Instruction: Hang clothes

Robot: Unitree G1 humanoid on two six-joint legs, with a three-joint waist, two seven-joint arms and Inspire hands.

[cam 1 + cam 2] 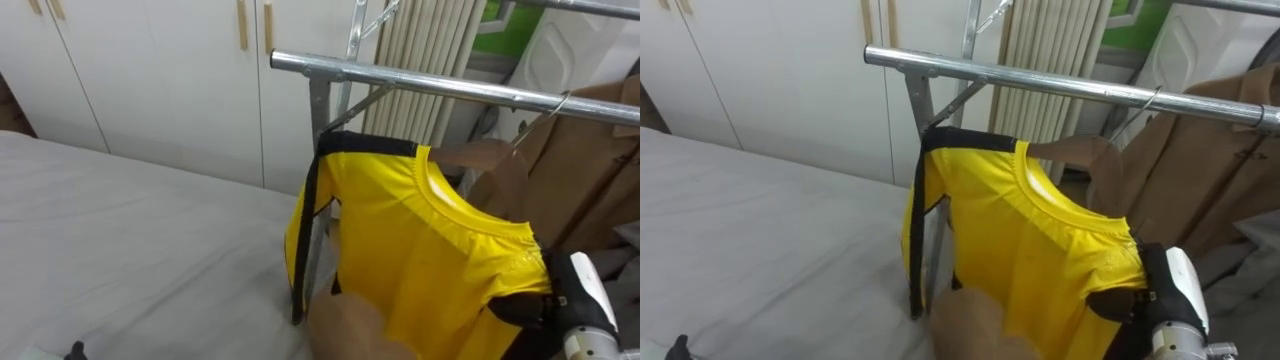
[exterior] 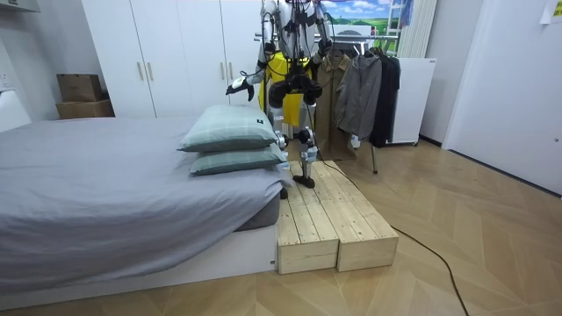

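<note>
A yellow black-trimmed jersey (image 1: 420,250) was held beneath a silver metal rail (image 1: 440,88).
The right hand (image 1: 585,295) gripped the jersey and the left hand (image 2: 237,86) was empty.

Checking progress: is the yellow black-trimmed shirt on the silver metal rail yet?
Seemingly yes: the yellow black-trimmed shirt sits below the silver metal rail, its hanger's hook over it.

yellow shirt (image 1: 420,250) | just below metal rail (image 1: 420,85) | grey bed (image 1: 130,230) at left
</note>
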